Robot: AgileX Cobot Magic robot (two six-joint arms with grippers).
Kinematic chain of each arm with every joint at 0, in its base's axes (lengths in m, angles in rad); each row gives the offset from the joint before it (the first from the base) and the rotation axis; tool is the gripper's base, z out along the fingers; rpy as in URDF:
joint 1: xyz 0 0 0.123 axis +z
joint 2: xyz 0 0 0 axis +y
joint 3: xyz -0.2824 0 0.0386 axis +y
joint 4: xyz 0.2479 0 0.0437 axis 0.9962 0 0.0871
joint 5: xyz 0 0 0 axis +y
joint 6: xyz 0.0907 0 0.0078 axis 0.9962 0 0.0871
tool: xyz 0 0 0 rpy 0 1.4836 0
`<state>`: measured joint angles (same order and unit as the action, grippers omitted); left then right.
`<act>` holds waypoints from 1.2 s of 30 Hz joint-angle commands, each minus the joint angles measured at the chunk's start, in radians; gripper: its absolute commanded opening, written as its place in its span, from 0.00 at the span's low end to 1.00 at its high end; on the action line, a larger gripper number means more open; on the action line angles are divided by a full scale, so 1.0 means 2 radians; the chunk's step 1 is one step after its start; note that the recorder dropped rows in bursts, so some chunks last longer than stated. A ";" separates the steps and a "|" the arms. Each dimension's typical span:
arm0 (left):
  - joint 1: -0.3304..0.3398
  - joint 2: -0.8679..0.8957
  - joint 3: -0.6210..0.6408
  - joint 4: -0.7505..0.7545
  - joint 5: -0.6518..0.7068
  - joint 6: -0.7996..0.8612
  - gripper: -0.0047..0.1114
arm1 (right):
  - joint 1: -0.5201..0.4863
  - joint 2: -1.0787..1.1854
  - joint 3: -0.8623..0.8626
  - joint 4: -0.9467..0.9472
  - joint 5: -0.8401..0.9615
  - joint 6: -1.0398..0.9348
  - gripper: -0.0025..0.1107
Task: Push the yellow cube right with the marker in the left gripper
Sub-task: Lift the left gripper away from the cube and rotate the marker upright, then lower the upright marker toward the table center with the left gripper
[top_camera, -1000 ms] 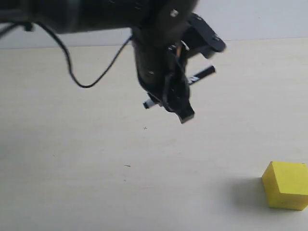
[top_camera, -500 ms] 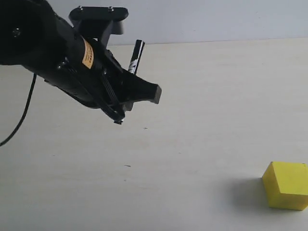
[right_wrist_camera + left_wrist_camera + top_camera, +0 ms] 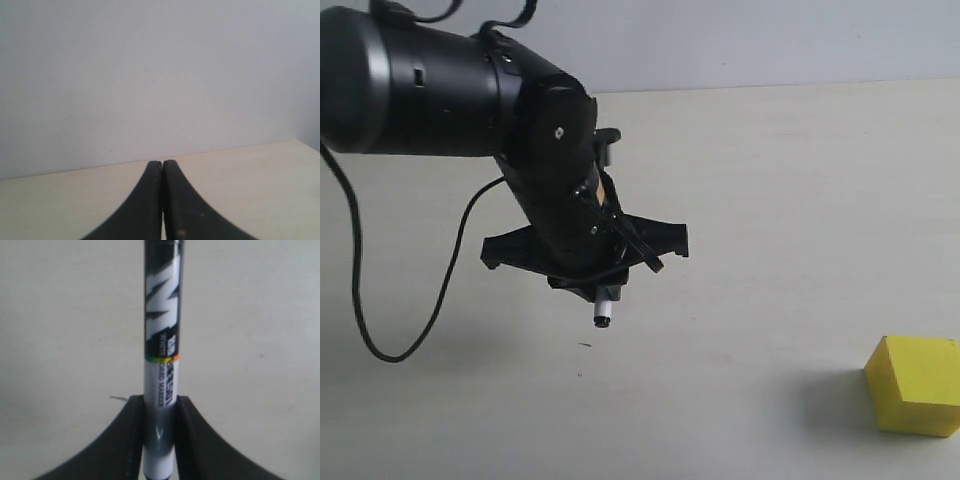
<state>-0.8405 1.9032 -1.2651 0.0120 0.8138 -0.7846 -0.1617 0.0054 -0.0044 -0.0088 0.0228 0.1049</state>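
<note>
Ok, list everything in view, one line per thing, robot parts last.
yellow cube: one, bright yellow, on the table at the lower right of the exterior view, well apart from the marker
marker: one, black and white, clamped in the left pincer, one end pointing down towards the table
table: one, pale beige, under everything
wall: one, pale grey, behind the table
cable: one, black, looping down from the left arm
left arm: one, black, over the table's left half
left pincer: one, black, shut on the marker
right pincer: one, black, shut, empty
</note>
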 commanded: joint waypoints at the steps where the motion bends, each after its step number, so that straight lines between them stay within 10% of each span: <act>1: 0.013 0.031 -0.025 -0.017 0.009 0.013 0.04 | -0.003 -0.003 0.002 0.001 -0.001 -0.001 0.02; 36: 0.022 0.093 -0.061 -0.067 0.018 0.049 0.04 | -0.003 -0.003 0.002 0.001 -0.001 -0.001 0.02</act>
<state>-0.7979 2.0800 -1.3825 -0.1154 0.8390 -0.6870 -0.1617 0.0054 -0.0044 -0.0088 0.0228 0.1049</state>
